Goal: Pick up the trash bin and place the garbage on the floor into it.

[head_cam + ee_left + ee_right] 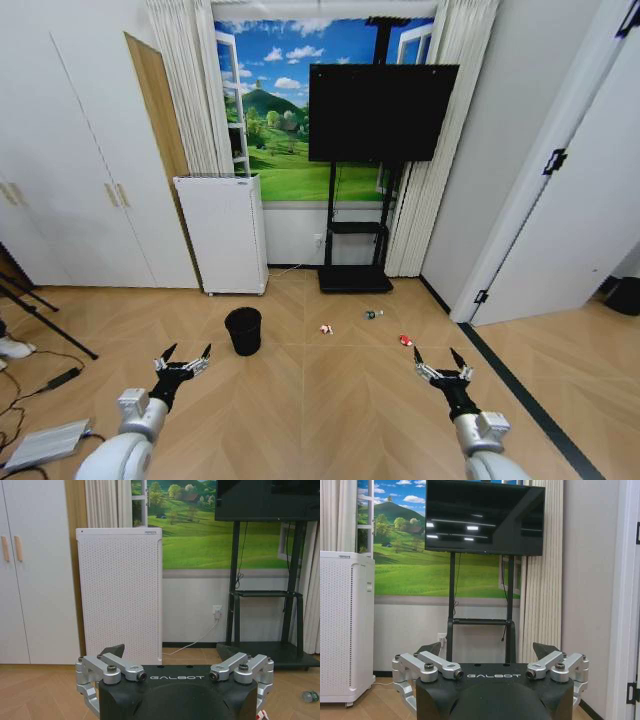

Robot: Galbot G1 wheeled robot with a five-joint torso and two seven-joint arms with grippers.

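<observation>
The trash bin (243,331) is showing plain black against the floor (330,400), whose light wood planks are running in a herringbone pattern with a dark strip along its right edge. The garbage is appearing as a red-and-white wrapper (326,328), a clear bottle with a green label (373,314) and a red packet (405,340). The white appliance (120,595) is displaying a fine perforated dot pattern, while the left end effector (182,362) and right end effector (441,365) are gleaming silver with black tips.
</observation>
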